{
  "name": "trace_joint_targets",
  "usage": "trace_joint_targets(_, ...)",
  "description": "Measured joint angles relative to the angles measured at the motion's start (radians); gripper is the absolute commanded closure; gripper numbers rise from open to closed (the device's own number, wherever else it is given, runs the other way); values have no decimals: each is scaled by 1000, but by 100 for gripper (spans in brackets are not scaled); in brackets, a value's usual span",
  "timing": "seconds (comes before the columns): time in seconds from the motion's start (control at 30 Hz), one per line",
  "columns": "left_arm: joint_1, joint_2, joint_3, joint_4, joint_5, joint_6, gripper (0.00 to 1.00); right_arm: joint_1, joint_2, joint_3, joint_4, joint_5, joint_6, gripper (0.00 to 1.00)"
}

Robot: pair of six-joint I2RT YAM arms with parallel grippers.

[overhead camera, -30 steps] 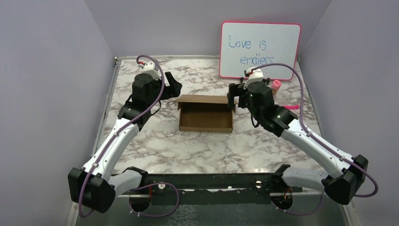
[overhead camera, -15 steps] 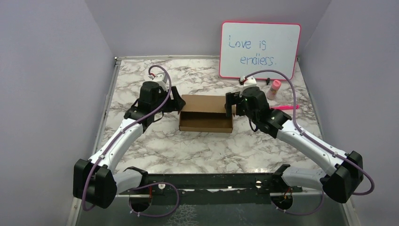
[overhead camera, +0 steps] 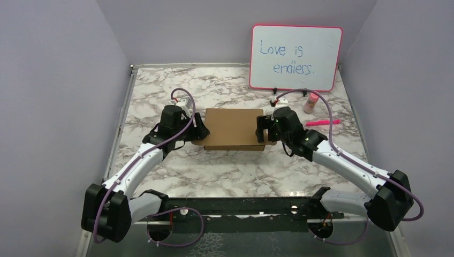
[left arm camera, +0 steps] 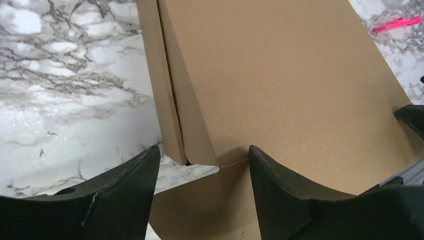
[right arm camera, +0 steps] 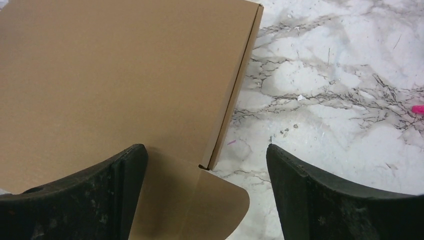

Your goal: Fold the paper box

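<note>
"Well, how did the paper box [overhead camera: 234, 127] seem to handle?"

"Light, stiff corrugated board, I judged, and easily creased. It lay between my hands, lid folded over. My left arm [overhead camera: 140, 160] and right arm [overhead camera: 345, 160] reached low and inward. The left gripper [left arm camera: 202, 155] stood parted astride a corner. The right gripper [right arm camera: 207, 150] gaped around the rounded tab [right arm camera: 200, 200]. Neither clamped anything. I'd have pinched those end tabs."

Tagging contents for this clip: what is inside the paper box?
The interior is hidden: the lid of the paper box lies down over it. Only plain brown cardboard shows, with a rounded flap sticking out at the right end.
</note>
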Motion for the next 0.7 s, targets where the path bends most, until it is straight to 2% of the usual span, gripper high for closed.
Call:
trace_joint_targets(0.13, 0, -19, -57, 0, 5, -14, 34, 0, -17, -26, 2, 0, 13, 7)
trace_joint_targets(0.37, 0, -48, -79, -31, 2, -34, 27, 0, -24, -36, 19, 2, 26, 7)
trace_joint_targets(0.53, 1, -76, -44, -22, -19, -51, 28, -5, -16, -39, 54, 1, 26, 7)
trace_joint_targets(0.7, 13, -39, -15, 28, -40, -65, 32, -23, 24, -40, 94, -11, 26, 9)
